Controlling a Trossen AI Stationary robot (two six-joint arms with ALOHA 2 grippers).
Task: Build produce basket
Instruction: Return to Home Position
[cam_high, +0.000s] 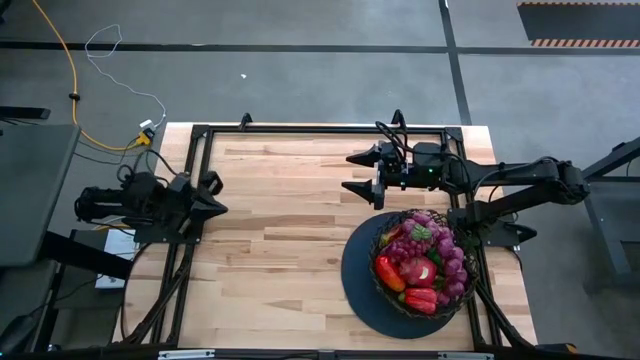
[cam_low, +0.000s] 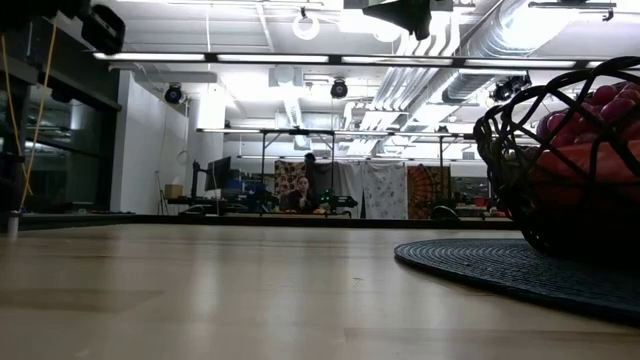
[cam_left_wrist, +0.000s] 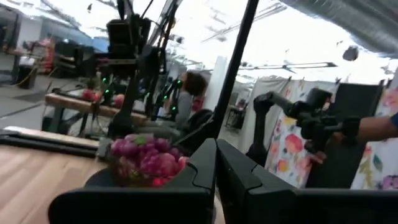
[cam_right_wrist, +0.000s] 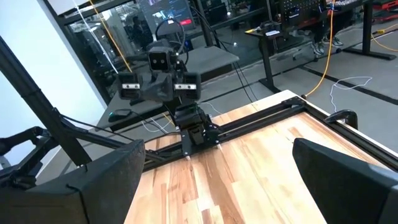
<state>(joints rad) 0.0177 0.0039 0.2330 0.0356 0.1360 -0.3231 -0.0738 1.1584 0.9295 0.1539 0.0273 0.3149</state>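
The black wire basket (cam_high: 377, 262) stands on its dark round disc (cam_high: 358, 290) at the table's near right. It is heaped with produce (cam_high: 420, 268): purple grapes (cam_high: 452, 262), red peppers (cam_high: 420, 298) and a pink fruit. In the low view the basket (cam_low: 560, 150) rises at the right on the disc (cam_low: 490, 262). My right gripper (cam_high: 358, 172) hovers open over the table, just beyond the basket's far side, with nothing between its fingers (cam_right_wrist: 217, 180). My left gripper (cam_high: 214, 200) is shut and holds nothing (cam_left_wrist: 216, 167), pulled back at the table's left edge and pointing toward the basket (cam_left_wrist: 146, 163).
A black frame rail (cam_high: 200, 135) runs around the wooden table top (cam_high: 280, 240), which stretches between the two arms. The left arm (cam_right_wrist: 165, 74) shows across the table in the right wrist view. People and workbenches are in the room beyond the table.
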